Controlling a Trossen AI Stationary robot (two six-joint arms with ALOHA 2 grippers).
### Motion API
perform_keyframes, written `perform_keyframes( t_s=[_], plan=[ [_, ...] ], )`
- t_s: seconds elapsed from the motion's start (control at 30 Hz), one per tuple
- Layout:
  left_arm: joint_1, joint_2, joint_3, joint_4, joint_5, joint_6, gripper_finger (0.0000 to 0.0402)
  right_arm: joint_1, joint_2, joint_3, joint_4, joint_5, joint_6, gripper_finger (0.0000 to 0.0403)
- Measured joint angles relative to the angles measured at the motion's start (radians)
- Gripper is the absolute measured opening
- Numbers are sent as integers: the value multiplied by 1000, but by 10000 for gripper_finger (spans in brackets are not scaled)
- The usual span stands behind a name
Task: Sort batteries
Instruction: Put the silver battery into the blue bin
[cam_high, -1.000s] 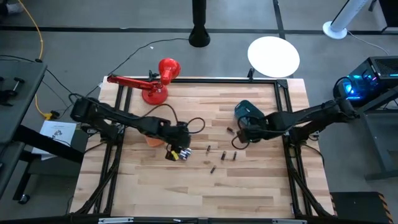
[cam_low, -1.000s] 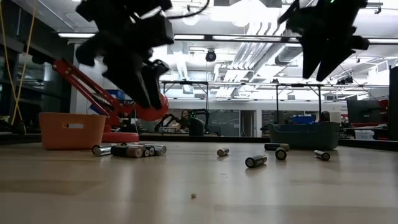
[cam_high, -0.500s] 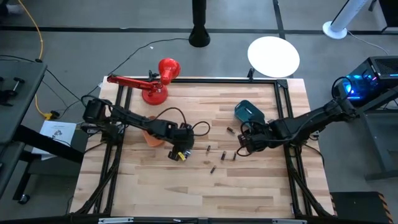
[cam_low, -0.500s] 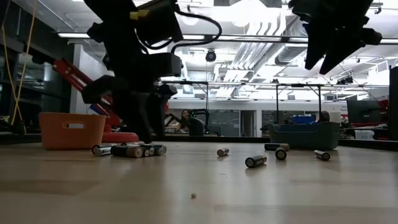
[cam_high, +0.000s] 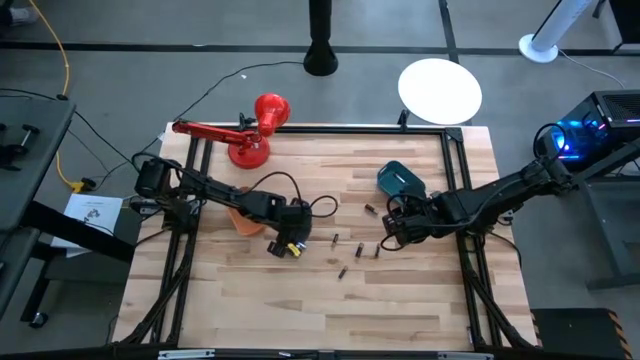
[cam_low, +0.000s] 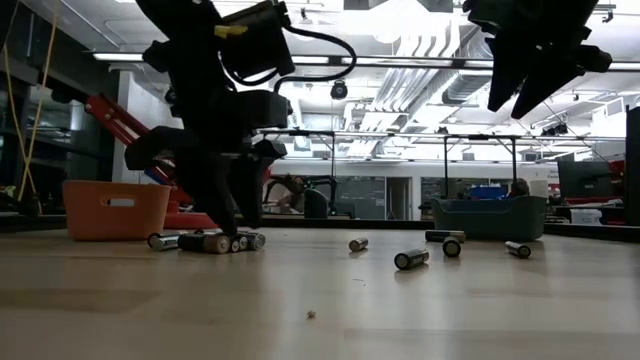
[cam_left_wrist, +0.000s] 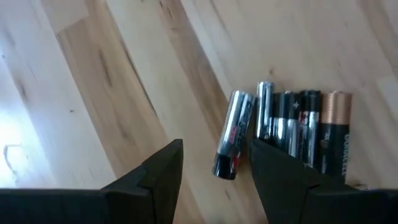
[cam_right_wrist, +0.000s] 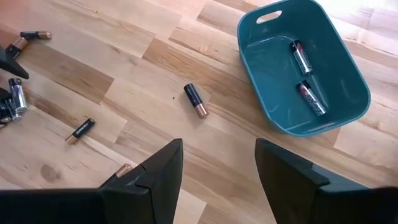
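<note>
My left gripper (cam_high: 284, 246) is open and low over a row of batteries (cam_left_wrist: 298, 127) lying side by side on the wood. In the left wrist view its fingers stand on either side of a silvery battery (cam_left_wrist: 232, 133) that lies apart from the row. I cannot tell whether they touch it. In the low view that gripper (cam_low: 232, 225) reaches down to the cluster (cam_low: 205, 241). My right gripper (cam_high: 386, 232) is open and hangs above the table (cam_low: 525, 95), over loose dark batteries (cam_right_wrist: 196, 100). Two silvery batteries (cam_right_wrist: 301, 57) lie in the teal bin (cam_right_wrist: 273, 93).
An orange bin (cam_low: 115, 210) sits behind the left arm, partly hidden by it in the high view (cam_high: 243, 222). The teal bin (cam_high: 400, 180) is near the right arm. A red desk lamp (cam_high: 245, 135) stands at the far left. Loose batteries (cam_high: 341, 271) are scattered mid-table.
My left gripper has come down from well above the table to the battery cluster, shifting slightly toward the table's right. My right gripper has moved a little toward the near edge. The batteries have stayed where they were.
</note>
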Motion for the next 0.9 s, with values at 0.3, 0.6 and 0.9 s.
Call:
perform_keyframes(
  t_s=[0.3, 0.6, 0.9],
  plan=[
    [7, 49, 1, 30, -11, 37, 176, 0, 0, 0, 1, 0, -3, 195],
    [19, 67, 1, 55, 3, 42, 53, 0, 1, 0, 2, 0, 4, 195],
    [116, -68, 6, 132, -55, -129, 29, 16, -11, 2, 197, -8, -97, 195]
  ],
)
